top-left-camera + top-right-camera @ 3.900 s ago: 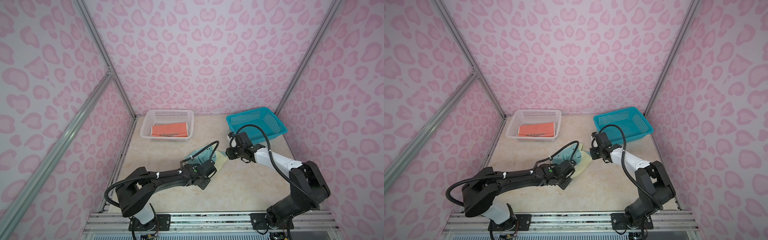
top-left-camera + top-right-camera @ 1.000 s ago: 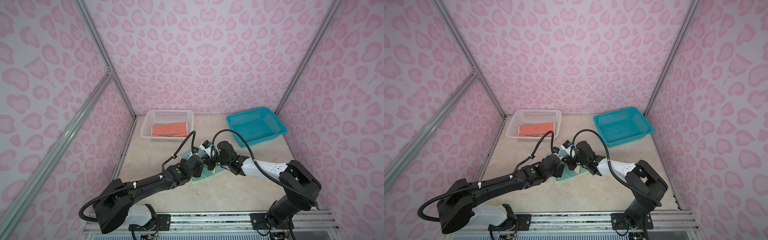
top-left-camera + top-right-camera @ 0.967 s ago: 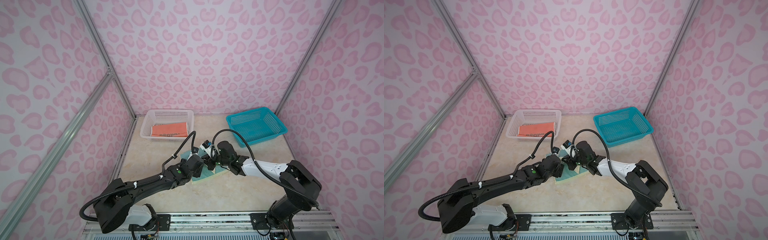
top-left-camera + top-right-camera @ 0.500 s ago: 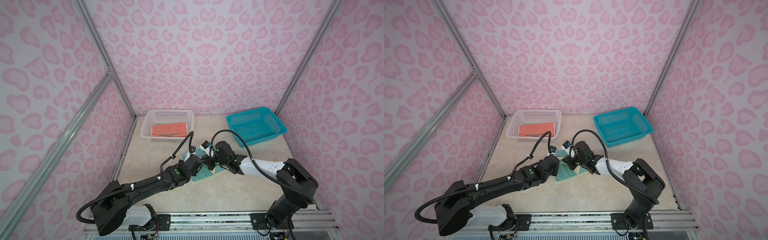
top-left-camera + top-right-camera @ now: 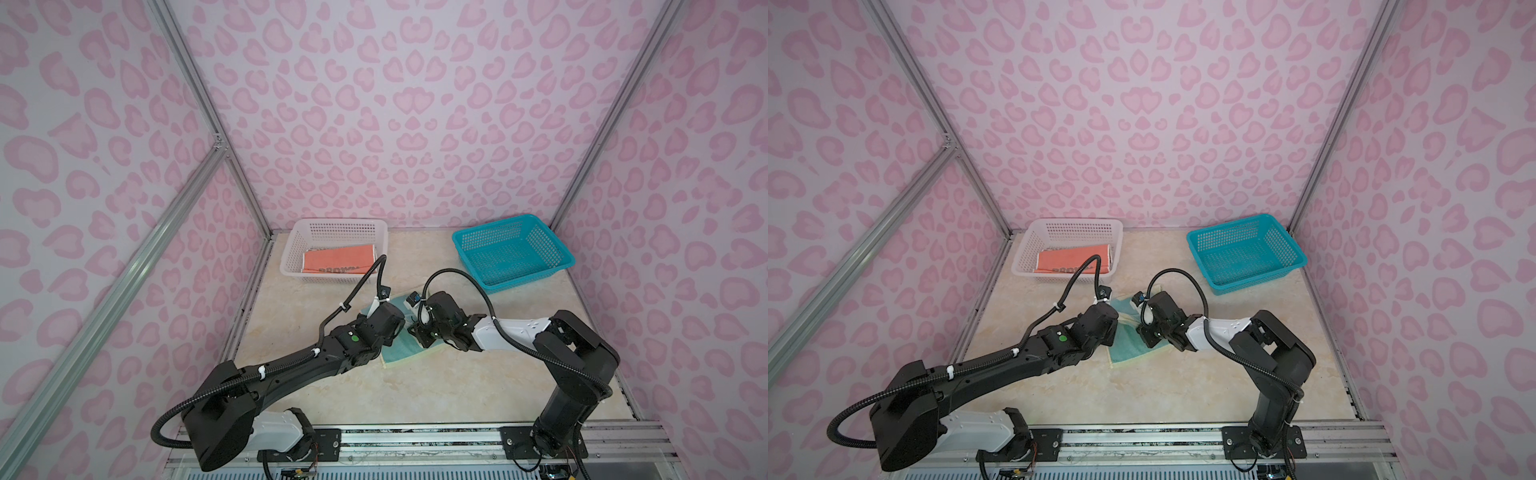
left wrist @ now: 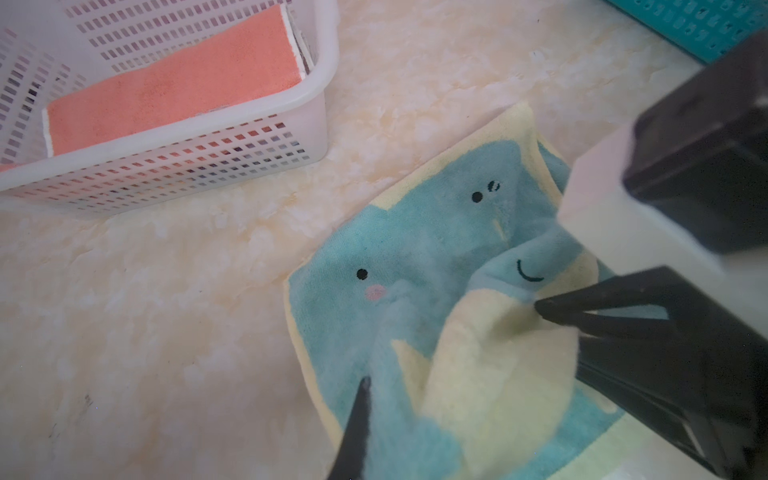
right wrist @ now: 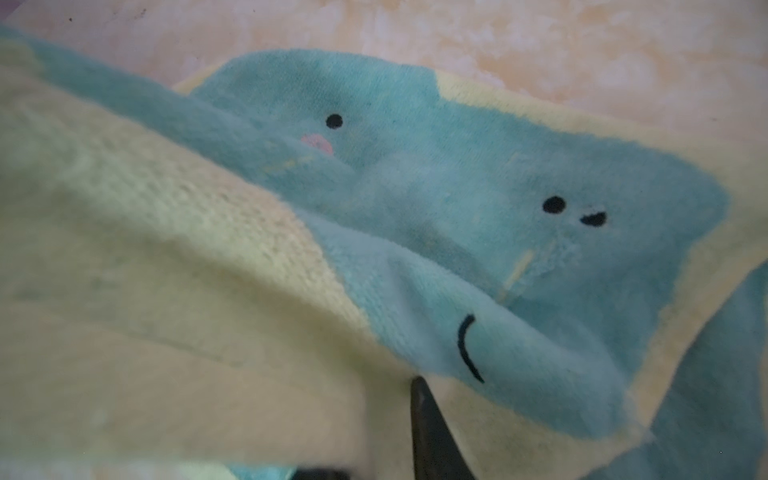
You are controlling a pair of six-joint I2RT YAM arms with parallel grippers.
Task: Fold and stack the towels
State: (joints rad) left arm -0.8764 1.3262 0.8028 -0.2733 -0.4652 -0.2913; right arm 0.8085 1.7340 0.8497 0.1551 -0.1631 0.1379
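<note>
Both top views: white basket (image 5: 290, 249) at far left holds a folded orange towel (image 5: 338, 259); teal basket (image 5: 559, 253) stands far right. Both arms reach low to the middle of the desk (image 5: 415, 395). Left gripper (image 5: 397, 326) and right gripper (image 5: 417, 332) nearly meet over the teal towel (image 5: 399, 353), hiding its middle.
Left wrist view: left jaws closed on a raised teal fold; right tips touch the pale-yellow flap.
Right wrist view: towel fills frame; right jaws' state cannot be told.
</note>
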